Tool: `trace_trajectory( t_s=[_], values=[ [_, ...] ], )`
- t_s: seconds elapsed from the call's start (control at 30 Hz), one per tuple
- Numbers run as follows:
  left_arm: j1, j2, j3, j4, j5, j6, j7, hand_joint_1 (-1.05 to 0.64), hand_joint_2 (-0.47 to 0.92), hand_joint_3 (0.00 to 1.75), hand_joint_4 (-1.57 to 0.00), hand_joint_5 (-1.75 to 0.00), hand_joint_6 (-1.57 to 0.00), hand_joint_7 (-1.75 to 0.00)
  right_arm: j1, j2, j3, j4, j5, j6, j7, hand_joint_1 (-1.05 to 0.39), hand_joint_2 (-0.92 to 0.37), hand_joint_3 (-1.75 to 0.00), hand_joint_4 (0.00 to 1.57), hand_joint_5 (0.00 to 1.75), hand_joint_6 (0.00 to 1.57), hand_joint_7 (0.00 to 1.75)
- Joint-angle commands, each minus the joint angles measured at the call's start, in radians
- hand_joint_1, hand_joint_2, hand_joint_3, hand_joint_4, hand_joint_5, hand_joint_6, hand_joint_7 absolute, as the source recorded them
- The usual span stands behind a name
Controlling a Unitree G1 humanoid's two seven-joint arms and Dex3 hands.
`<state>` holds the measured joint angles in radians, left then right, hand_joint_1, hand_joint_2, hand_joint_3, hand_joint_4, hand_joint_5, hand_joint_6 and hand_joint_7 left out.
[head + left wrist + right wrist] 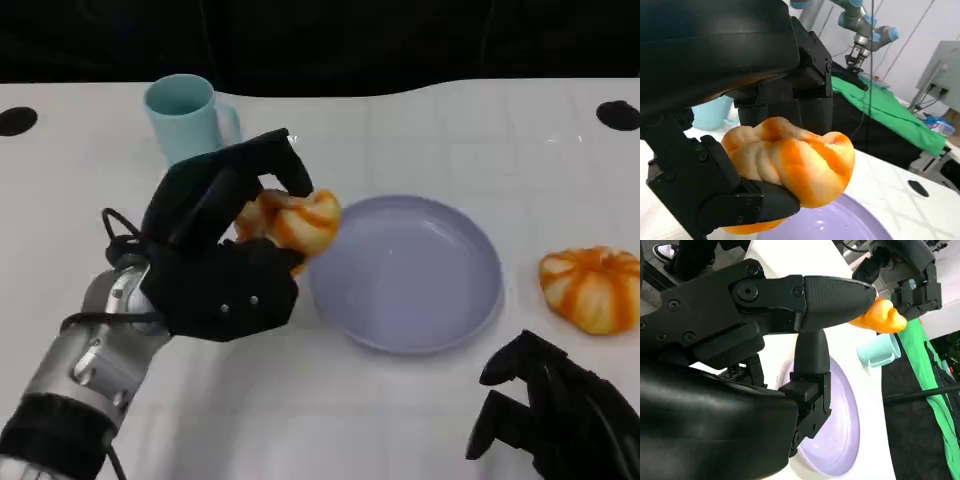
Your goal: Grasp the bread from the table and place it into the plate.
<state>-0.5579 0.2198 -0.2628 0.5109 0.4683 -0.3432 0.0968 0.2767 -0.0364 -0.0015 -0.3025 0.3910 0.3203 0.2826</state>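
Note:
My left hand [222,255] grips an orange-and-cream striped bread roll [296,221] well above the table, at the left rim of the lilac plate [470,300]. From the left wrist camera the bread [795,165] sits between my black fingers [755,200], with the plate [840,225] directly beneath it. A second striped roll [592,288] lies on the table to the right of the plate. My right hand [560,415] hovers at the front right, holding nothing, fingers spread. The right wrist camera sees the plate [840,430] and the held bread [880,317] beyond my own fingers [830,295].
A light blue mug [185,115] stands behind my left hand, close to the held bread. The white table [380,420] ends at a dark back edge. Two black round marks [15,120] [618,114] sit at the far corners.

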Motion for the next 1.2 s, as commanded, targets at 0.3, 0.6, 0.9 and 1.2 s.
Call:
trace_trajectory(
  t_s=[0.3,0.6,0.9,1.2],
  values=[
    [-0.113,-0.074,-0.064,0.139,0.047,-0.049,0.031,-0.13,0.33,1.41,-0.93,-1.75,-0.73,-1.75,0.005,-0.009,-0.008,-0.015,0.009,0.004,-0.001,-0.52,-0.92,-0.50,0.61,1.75,0.41,1.70],
    [-0.182,-0.131,-0.103,0.282,0.099,-0.097,0.139,-0.13,0.34,1.42,-0.95,-1.75,-0.75,-1.75,0.013,-0.009,-0.007,-0.023,0.013,0.006,0.001,-0.53,-0.92,-0.49,0.60,1.75,0.40,1.70],
    [-0.257,-0.205,-0.157,0.400,0.161,-0.043,0.222,-0.17,0.41,1.35,-0.93,-1.75,-0.71,-1.75,0.017,-0.011,-0.005,-0.025,0.010,-0.003,0.005,-0.53,-0.92,-0.49,0.60,1.75,0.39,1.71],
    [-0.322,-0.239,-0.182,0.498,0.156,-0.046,0.212,-0.16,0.42,1.29,-0.91,-1.75,-0.69,-1.75,0.022,-0.008,-0.003,-0.030,0.010,-0.001,0.003,-0.54,-0.92,-0.49,0.60,1.75,0.39,1.71]
  ],
)
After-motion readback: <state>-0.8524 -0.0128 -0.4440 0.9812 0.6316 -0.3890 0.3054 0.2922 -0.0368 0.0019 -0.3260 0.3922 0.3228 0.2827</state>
